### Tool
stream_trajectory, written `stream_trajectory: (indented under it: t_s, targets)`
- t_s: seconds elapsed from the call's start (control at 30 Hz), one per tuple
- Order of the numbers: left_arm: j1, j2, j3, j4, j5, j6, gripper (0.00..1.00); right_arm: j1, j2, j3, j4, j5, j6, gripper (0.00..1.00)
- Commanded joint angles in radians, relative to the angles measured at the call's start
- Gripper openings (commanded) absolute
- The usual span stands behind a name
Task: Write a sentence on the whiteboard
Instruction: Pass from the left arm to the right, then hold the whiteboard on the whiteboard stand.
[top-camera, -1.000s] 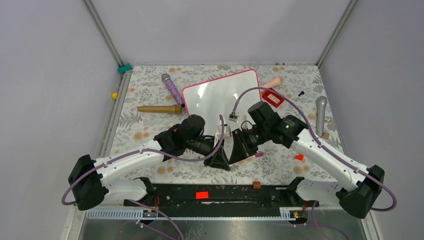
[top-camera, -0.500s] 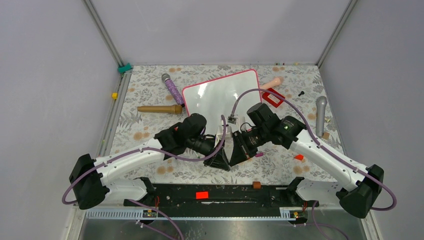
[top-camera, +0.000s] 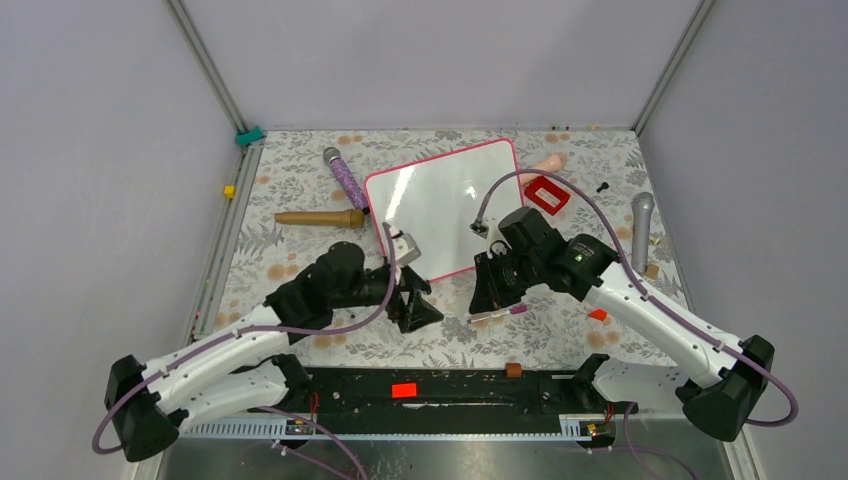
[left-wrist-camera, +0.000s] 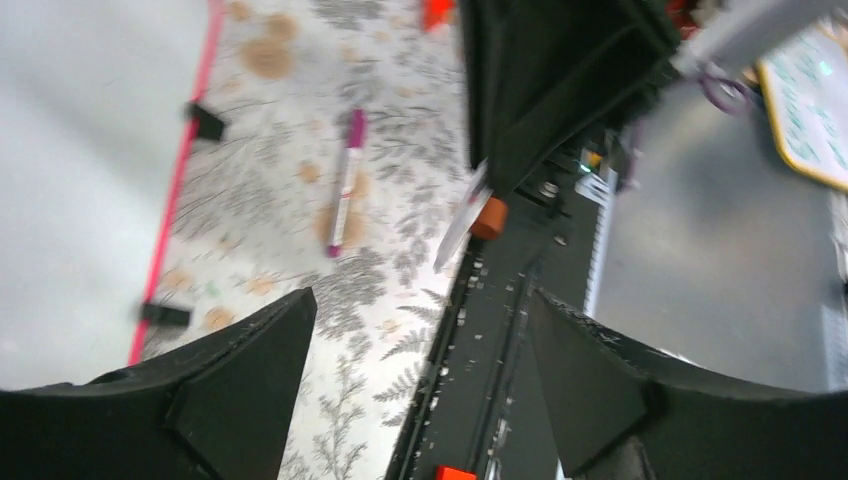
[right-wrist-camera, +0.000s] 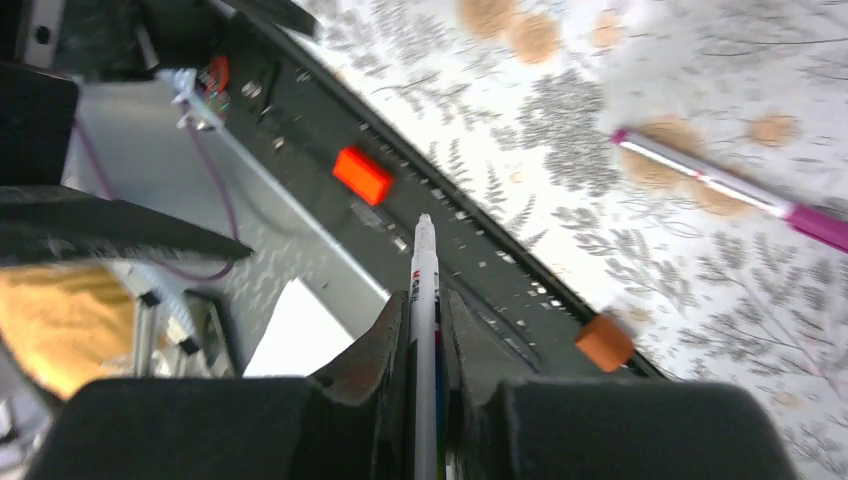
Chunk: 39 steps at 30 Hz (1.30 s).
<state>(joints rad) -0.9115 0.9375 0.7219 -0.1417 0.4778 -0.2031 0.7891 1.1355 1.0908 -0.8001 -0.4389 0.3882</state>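
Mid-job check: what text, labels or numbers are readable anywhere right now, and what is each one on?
No text reads clearly.
Red print on the white marker in the right gripper: too blurred to read.
Handwriting on the yellow-edged board, left wrist view: too blurred to read.
On the whiteboard: no writing visible from above.

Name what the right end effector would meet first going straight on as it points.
Likely the black base rail, near its red tag; the held pen leads. Depth unclear.

White left arm (top-camera: 225, 348), white right arm (top-camera: 655, 312), black joints, looping purple cables (top-camera: 500, 186), black wedge-shaped jaws
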Motion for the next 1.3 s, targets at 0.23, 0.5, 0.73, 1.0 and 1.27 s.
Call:
stream_trajectory:
  t_s: [0.23,0.5,0.73,1.0,1.27]
  targets:
    - [0.125,-0.236,-0.201,-0.006,-0.485,-0.235,0.99,-0.007,-0.227,-0.103,0.059,0.492,0.107,0.00]
    - [0.125,-0.382,-0.280,-0.048,-0.701,-0.266,0.99,-0.007,-0.398,-0.239,0.157,0.412,0.128,0.00]
    - [0.124,-0.412,-0.310,-0.020,-0.761,-0.248,0.99,-0.007,-0.459,-0.301,0.163,0.480,0.193,0.00]
    - [0.125,-0.347,-0.304,0.023,-0.806,-0.225,0.99,-0.009,-0.514,-0.325,0.164,0.608,0.165,0.00]
    - [0.126,-0.342,-0.294,0.033,-0.818,-0.114,0.99,-0.007,-0.479,-0.326,0.292,0.651,0.124,0.00]
